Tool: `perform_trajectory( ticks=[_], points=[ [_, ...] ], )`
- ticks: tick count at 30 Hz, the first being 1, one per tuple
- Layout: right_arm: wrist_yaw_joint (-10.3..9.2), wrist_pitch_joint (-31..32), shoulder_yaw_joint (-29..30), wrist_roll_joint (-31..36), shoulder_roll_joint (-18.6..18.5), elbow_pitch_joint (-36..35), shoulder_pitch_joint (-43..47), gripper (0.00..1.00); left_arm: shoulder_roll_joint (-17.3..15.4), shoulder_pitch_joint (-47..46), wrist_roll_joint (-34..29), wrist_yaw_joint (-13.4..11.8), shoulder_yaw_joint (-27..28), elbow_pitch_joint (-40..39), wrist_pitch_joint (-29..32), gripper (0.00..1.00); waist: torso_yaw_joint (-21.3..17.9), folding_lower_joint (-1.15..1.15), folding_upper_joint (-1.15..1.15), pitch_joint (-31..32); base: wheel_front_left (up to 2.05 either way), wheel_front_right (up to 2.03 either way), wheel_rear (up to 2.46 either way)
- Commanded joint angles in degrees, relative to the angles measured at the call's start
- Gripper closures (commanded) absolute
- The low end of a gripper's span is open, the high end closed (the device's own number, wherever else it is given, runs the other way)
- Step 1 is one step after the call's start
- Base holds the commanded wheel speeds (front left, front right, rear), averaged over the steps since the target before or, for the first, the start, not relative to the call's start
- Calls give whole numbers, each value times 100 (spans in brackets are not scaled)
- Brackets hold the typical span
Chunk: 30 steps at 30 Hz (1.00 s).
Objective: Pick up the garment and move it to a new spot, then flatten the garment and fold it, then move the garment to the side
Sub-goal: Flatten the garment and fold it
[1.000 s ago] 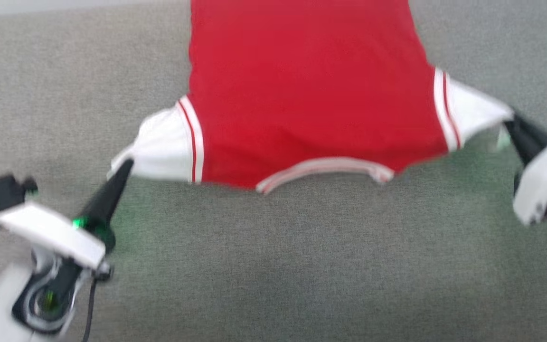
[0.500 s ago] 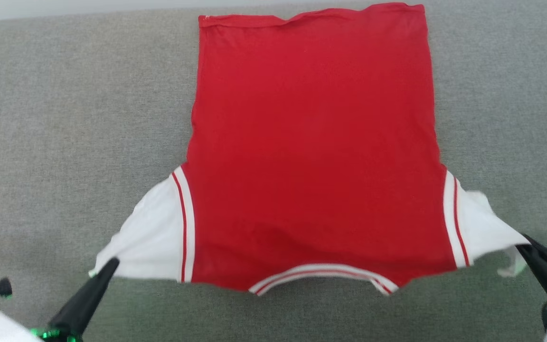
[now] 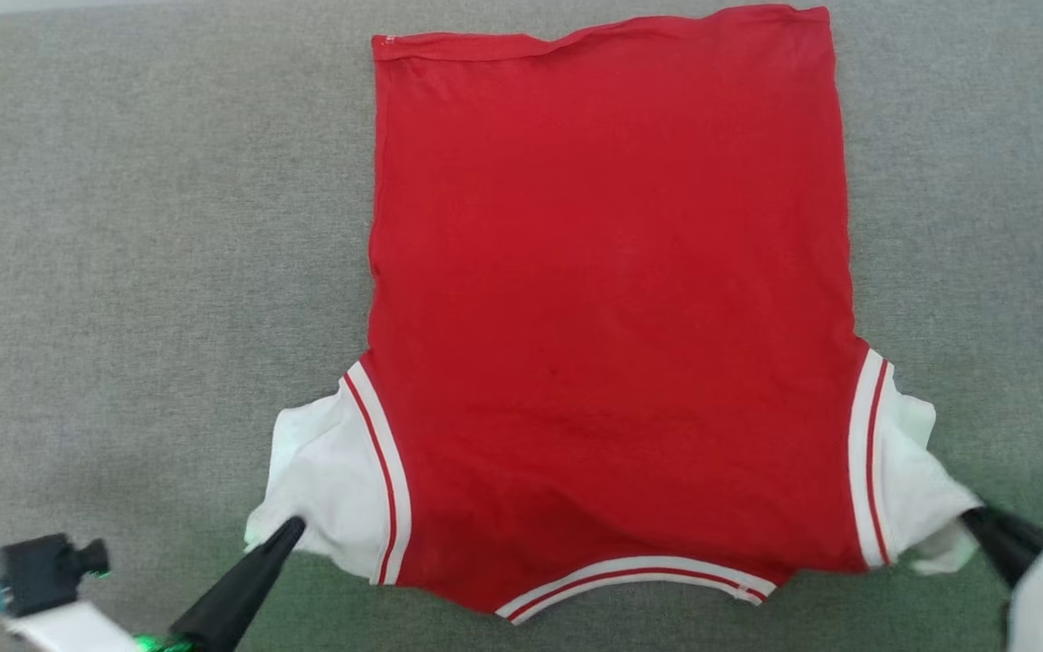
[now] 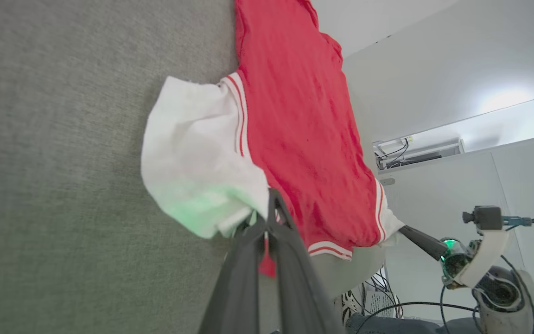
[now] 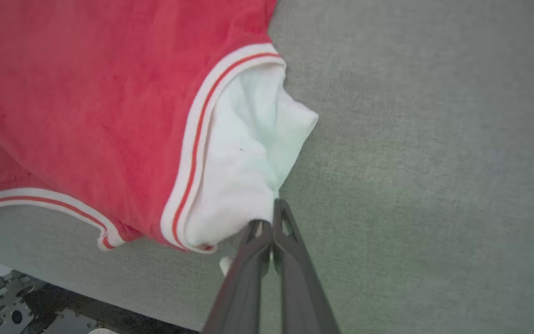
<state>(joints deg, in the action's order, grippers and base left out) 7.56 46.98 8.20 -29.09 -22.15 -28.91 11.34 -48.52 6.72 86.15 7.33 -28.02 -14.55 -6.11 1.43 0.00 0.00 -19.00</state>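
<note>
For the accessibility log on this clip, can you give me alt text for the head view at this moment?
A red shirt lies spread flat on a grey fabric surface, collar nearest the camera. The left gripper pinches its left white sleeve; the right gripper pinches the right white sleeve.

I see the bright red soft fabric shirt [image 3: 607,299] with white, stripe-edged sleeve ends spread flat on the grey woven cloth surface [image 3: 123,226]. Hem far, striped neckline nearest me. My left gripper [image 3: 291,528], dark fingers pressed together, pinches the rumpled sleeve end on my left. My right gripper [image 3: 970,518], likewise closed, grips the other sleeve end's tip.
</note>
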Motion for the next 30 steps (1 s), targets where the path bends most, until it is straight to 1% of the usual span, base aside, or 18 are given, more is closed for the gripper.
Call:
perform_trajectory(
  ticks=[1, 3, 5, 10, 11, 12, 13, 14, 16, 19, 23, 26, 28, 30],
  points=[
    [-13, 0, -234, 41, -40, 324, -165, 100, 202, -254, -25, 23, -108, 181, 86, 100, 1, 0, 0, -26, 0, 0, 0],
    [-13, -55, -532, 76, -110, 702, -293, 100, 364, -458, -66, 23, -221, 373, 167, 100, 7, 0, 0, -55, 0, 0, 0],
    [-13, -157, -773, 27, -99, 1050, -409, 100, 520, -597, -74, 23, -300, 532, 182, 100, 16, 0, 0, -85, 0, 0, 0],
    [-13, -437, -1153, 44, -157, 1682, -564, 100, 662, -776, -159, 23, -452, 738, 234, 100, 43, 0, 0, -131, 0, 0, 0],
    [-13, -494, -1188, 26, -167, 1762, -583, 84, 668, -793, -162, 23, -465, 755, 229, 100, 48, 0, 0, -135, 0, 0, 0],
    [-13, -573, -1208, 26, -181, 1798, -617, 64, 673, -797, -164, 23, -473, 770, 214, 100, 51, 0, 0, -140, 0, 0, 0],
    [-13, -641, -1204, 47, -193, 1813, -646, 42, 671, -803, -177, 23, -499, 785, 222, 100, 49, 0, 0, -144, 0, 0, 0],
    [-15, -684, -1172, 56, -207, 1816, -667, 0, 665, -803, -187, 23, -507, 790, 213, 100, 46, 0, 0, -150, 0, 0, 0],
    [-16, -742, -1067, 89, -265, 1715, -720, 0, 671, -802, -189, 23, -514, 793, 160, 100, 40, 0, 0, -162, 0, 0, 0],
    [-15, -764, -900, 50, -252, 1523, -752, 0, 673, -790, -196, 23, -509, 770, 111, 100, 42, 0, 0, -178, 0, 0, 0],
    [-12, -580, -410, -34, -259, 1055, -1048, 0, 670, -805, -219, 23, -527, 688, 57, 100, 95, 0, 0, -262, 0, 0, 0],
    [-12, -335, -81, -21, -329, 904, -1590, 0, 690, -930, -283, 23, -568, 590, 49, 100, 207, 0, 0, -380, 0, 0, 0],
    [-12, -203, 62, -56, -339, 1028, -2177, 0, 704, -1011, -334, 23, -594, 526, 41, 100, 295, 0, 0, -482, 0, 0, 0],
    [-10, -108, 87, -60, -327, 1358, -2895, 0, 705, -1088, -362, 23, -618, 470, 16, 100, 387, 0, 0, -592, 0, 0, 0]
  ],
)
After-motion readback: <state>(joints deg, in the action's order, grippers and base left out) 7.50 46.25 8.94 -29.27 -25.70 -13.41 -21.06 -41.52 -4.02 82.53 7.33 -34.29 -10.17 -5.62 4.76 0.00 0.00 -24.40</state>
